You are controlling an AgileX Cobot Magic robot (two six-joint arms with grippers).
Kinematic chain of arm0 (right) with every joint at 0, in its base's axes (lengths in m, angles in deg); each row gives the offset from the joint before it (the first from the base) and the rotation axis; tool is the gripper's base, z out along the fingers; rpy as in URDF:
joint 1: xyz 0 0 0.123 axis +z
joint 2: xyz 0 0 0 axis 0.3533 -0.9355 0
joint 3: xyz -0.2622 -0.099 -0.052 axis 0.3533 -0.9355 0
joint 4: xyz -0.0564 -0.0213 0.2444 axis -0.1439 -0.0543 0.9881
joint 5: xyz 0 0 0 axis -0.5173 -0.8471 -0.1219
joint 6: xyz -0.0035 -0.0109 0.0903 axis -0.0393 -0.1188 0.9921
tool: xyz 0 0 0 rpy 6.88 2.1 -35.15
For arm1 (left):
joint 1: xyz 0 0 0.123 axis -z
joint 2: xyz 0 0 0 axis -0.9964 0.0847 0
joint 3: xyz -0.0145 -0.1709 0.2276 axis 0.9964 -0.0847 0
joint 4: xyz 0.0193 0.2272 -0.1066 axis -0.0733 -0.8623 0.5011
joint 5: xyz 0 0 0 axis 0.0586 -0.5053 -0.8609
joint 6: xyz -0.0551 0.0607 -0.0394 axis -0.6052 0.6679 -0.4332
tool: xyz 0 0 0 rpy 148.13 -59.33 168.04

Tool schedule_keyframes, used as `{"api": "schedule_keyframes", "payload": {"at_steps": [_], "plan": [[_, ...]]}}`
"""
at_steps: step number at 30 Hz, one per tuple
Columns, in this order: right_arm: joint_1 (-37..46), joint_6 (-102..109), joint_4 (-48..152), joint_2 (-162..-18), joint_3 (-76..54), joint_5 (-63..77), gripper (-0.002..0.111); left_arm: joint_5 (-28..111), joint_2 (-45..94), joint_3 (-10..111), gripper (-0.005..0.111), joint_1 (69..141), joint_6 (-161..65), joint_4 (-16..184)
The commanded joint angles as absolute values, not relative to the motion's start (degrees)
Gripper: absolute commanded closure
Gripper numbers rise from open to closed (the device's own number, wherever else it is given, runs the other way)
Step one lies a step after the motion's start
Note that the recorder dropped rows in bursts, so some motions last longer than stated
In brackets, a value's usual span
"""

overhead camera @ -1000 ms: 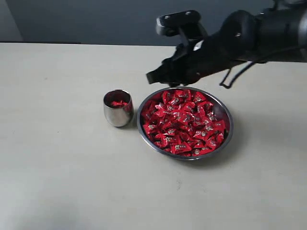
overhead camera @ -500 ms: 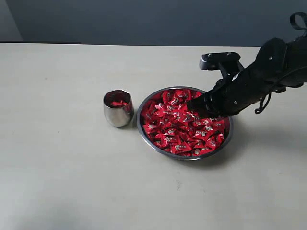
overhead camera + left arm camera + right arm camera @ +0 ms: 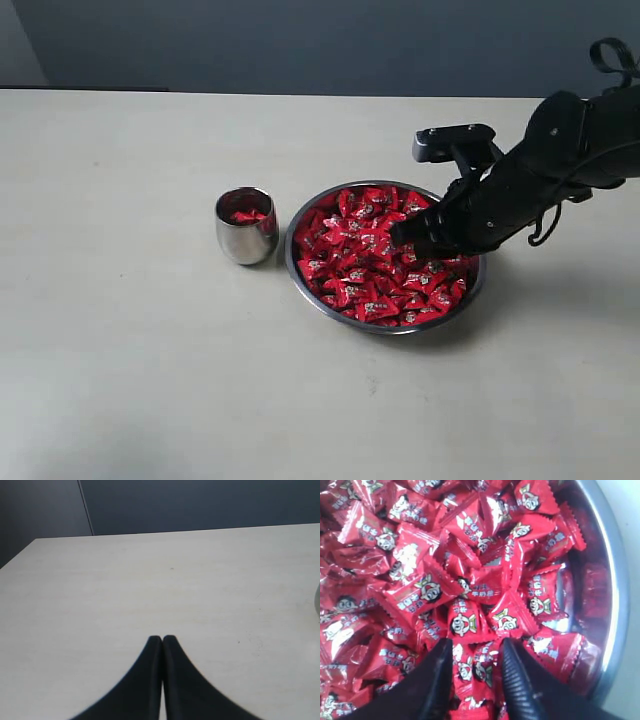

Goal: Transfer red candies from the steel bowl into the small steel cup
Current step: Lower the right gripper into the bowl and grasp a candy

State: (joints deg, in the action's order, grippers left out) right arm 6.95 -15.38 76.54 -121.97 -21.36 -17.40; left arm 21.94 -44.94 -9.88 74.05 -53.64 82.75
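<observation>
At far left, left gripper (image 3: 162,639): fingers pressed together with nothing between them, hanging over bare table (image 3: 150,580). It does not appear in the exterior view.
Edge of left wrist view: a pale curved sliver is cut off by the frame, and I cannot tell what it is.
Small steel cup (image 3: 246,232): upright on the table just beside the bowl, on the bowl's left. Whether the two touch cannot be told. Red shows inside near the brim, but the count is unreadable.
Steel bowl (image 3: 385,330): lies between the cup and the right arm and is heaped with sweets. Part of its right rim is covered by the arm.
Red candies (image 3: 360,260): nearly all are in the bowl, piled and overlapping.
Right gripper (image 3: 476,647): jaws spread, tips just above the right part of the pile. They hover over a candy or two without visibly pinching.
Key relation: the nearest candy lies directly beneath the tips, so the grasp seems to need a little more lowering, then a close. The cup then lies leftward, across the bowl.
Long axis: the nearest candy's lie is hard to read, as its wrapper is crumpled and its end is cut off by the frame.
Nearer arm: the right one, clearly.
Hidden: the exterior view shows the right fingertips only as a dark mass against the pile.
</observation>
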Motion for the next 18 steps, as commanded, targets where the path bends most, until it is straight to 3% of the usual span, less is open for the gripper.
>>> {"api": "schedule_keyframes", "payload": {"at_steps": [1, 18], "plan": [[6.7, -15.5, 75.8, -122.0, -21.5, -17.6, 0.074, 22.4, -45.2, -10.1, 0.106, 74.4, -53.7, 82.6], [6.7, -15.5, 74.8, -125.3, -21.5, -17.3, 0.074, 22.4, -45.2, -10.1, 0.106, 74.4, -53.7, 82.6]]}}
